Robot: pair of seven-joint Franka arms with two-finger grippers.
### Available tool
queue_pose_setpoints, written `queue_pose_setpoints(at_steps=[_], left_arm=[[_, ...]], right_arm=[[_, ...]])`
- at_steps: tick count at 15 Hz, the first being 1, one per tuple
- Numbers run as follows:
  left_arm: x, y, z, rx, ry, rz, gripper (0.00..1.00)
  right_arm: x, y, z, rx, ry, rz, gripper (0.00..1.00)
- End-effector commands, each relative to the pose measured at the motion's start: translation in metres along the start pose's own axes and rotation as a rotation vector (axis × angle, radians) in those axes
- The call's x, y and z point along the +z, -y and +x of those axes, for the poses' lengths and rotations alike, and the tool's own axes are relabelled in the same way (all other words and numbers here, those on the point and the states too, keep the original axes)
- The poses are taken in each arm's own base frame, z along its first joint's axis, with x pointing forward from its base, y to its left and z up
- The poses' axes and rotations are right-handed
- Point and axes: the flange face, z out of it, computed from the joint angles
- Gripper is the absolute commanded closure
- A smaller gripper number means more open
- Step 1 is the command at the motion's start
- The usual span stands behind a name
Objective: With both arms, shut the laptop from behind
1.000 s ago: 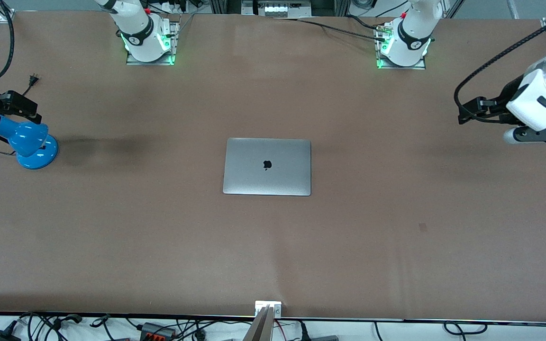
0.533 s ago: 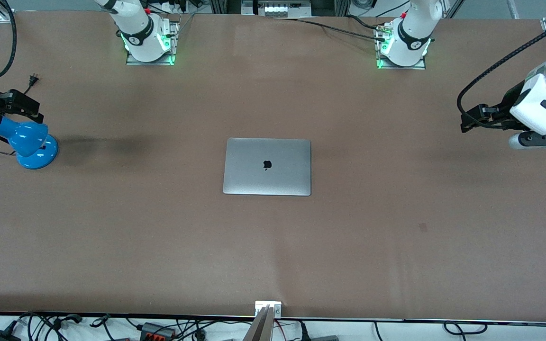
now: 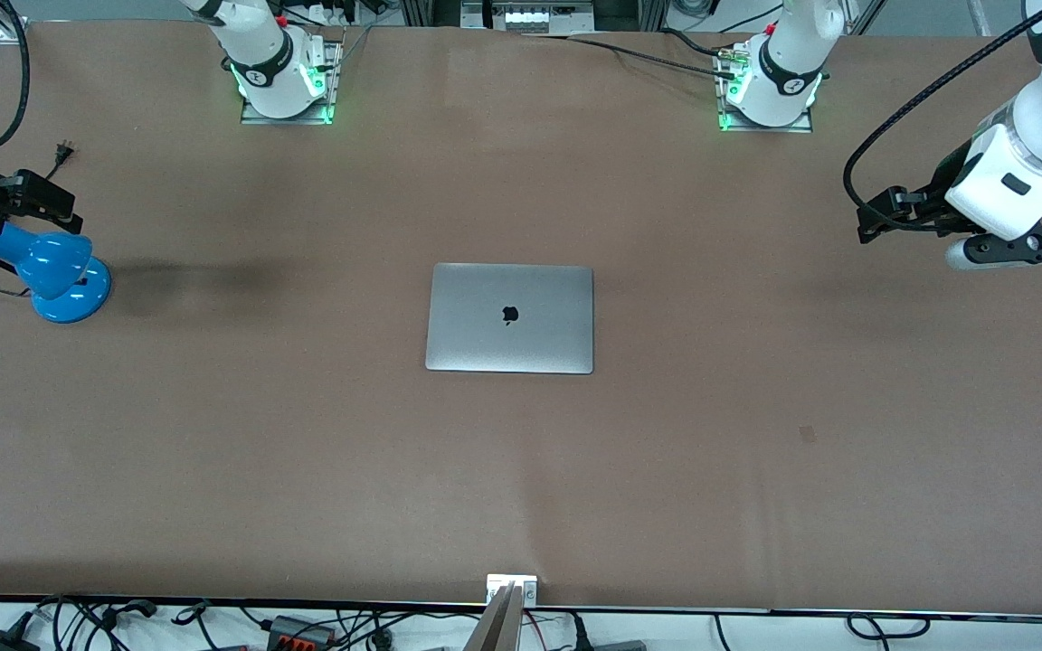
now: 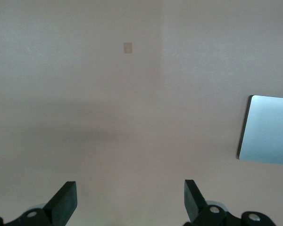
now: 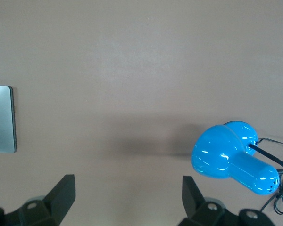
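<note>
The MacBook laptop [image 3: 510,318] lies flat in the middle of the counter [image 3: 756,452], lid down with the apple logo up, so by the look of it the closing is already done and your job now is to park both arms cleanly.

The left end effector [image 4: 129,202] hangs over the counter toward the left arm's end, well apart from the laptop; its fingers stand wide apart and hold nothing. The right end effector [image 5: 127,200] hangs over the right arm's end, its fingers also spread wide and empty, close above the blue desk lamp [image 3: 51,267].

If you move the right arm, lift before you travel sideways: the lamp's head and its black cord [image 5: 273,162] sit right under the wrist, and a low sweep could snag them. Keep both end effectors high and away from the lid, so nothing drags across it.

There is plenty of room. Bare counter surrounds the laptop on every edge, and only a small pale mark [image 3: 807,434] shows toward the left arm's end. The counter edge nearest the front camera carries loose cables, so stay clear of it.
</note>
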Motion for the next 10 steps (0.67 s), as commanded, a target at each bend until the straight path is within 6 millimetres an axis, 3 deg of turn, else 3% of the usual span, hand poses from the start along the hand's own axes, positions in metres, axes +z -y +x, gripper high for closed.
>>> queue_pose_setpoints(at_steps=[1,10], left_arm=[[-0.001,0.0022,-0.0059,-0.01,0.0,-0.014,0.0],[-0.0018,0.0019,-0.0054,-0.005,0.013,-0.018,0.0]], right_arm=[[-0.0061,0.0002,-0.0021,0.018,0.002,0.017,0.0],[-0.002,-0.0042,-0.001,0.029,0.01,0.016,0.0]])
